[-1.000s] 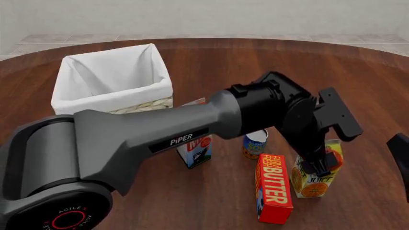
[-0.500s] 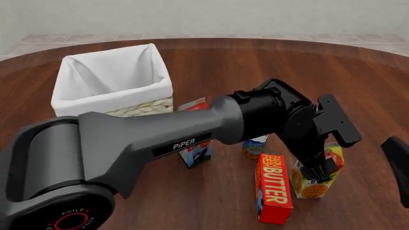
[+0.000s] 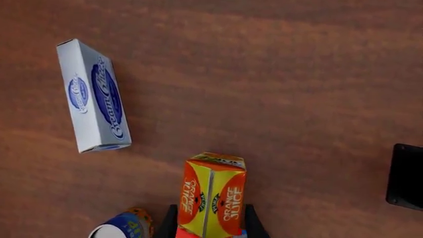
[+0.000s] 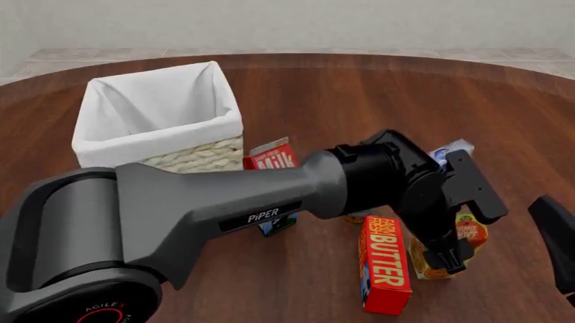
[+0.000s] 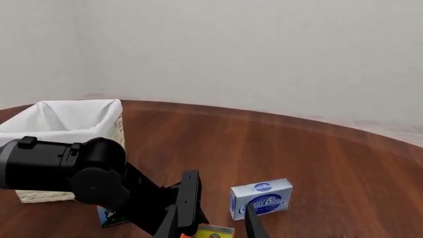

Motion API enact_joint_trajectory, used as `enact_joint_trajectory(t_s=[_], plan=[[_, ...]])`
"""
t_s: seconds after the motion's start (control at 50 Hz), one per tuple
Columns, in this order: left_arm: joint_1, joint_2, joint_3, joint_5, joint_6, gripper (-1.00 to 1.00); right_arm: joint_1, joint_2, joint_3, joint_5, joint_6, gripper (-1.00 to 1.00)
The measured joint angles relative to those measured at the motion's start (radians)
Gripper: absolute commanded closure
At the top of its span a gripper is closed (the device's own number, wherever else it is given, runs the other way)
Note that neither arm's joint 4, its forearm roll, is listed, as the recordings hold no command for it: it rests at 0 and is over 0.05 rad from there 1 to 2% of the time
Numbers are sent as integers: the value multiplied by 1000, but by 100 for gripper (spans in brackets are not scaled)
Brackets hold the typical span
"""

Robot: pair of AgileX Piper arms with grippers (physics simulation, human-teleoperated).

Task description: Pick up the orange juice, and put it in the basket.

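Basket (image 4: 158,145) with only white lining inside, orange juice (image 4: 469,232) well apart.

In the front view the left arm (image 4: 269,202) covered most of the orange juice (image 4: 467,232), all but a corner of the cream cheese box (image 4: 449,151), and the lower half of the milk carton (image 4: 272,159), while the right gripper (image 4: 555,235) was cut off by the right edge. In the left wrist view the bottom edge cropped the carton's base, the can (image 3: 126,229) and the left gripper's fingers (image 3: 254,225), so contact could not be judged. The right wrist view cropped its own fingers (image 5: 254,229) at the bottom edge.
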Motion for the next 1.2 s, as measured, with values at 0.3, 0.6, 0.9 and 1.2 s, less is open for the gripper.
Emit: enact_joint_trajectory(t_s=[0.3,0.6,0.9,1.2], plan=[[5,2,10,-13,-15,100,3,0,4,-2,0,-100],[6,-20,27,-20,-41,100,5,0,7,-6,-1,-100],[1,-112,-14,30,-65,100,8,0,8,-6,-1,-100],[11,-231,-66,114,-53,100,14,0,-61,62,-6,-100]])
